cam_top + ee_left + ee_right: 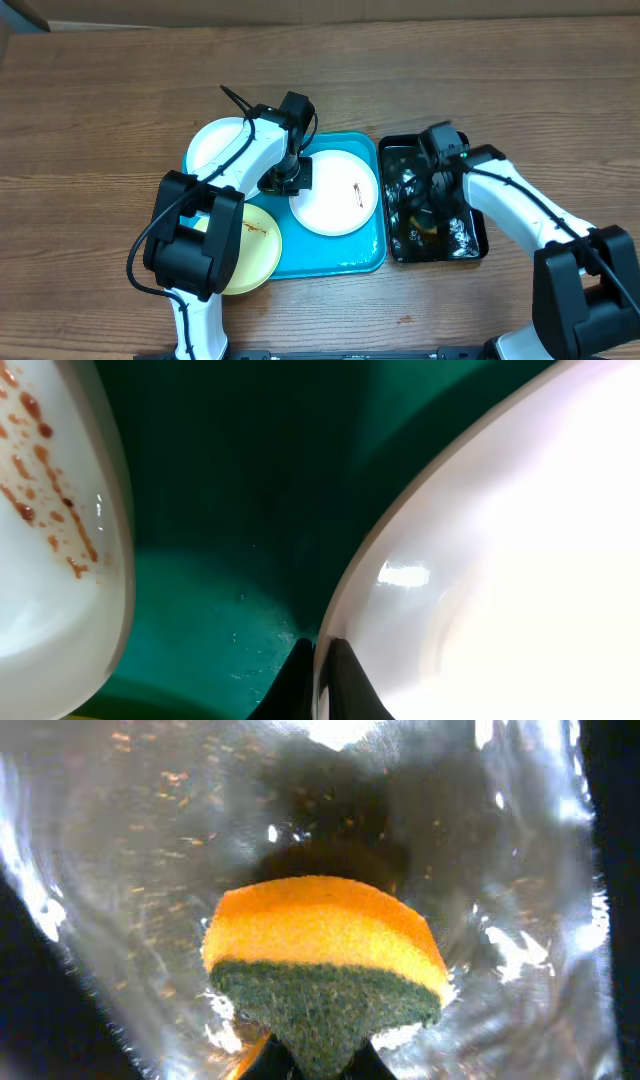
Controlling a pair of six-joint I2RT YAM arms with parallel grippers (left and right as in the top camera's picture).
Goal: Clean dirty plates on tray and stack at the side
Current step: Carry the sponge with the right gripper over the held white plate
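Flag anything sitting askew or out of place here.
Two plates overhang the tray: the pale yellow plate sticks out past its near left corner, and a white plate past its far left corner. The other white plate lies fully inside.

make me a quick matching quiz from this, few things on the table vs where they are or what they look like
Things:
1. sponge
2. yellow plate
3. black tray
4. middle white plate

Descriptions:
a. lying inside the blue tray
b. orange layer on a green scrubby layer
c. glossy and wet, to the right of the blue tray
d. overlapping the blue tray's near left corner

Pairs: 1-b, 2-d, 3-c, 4-a
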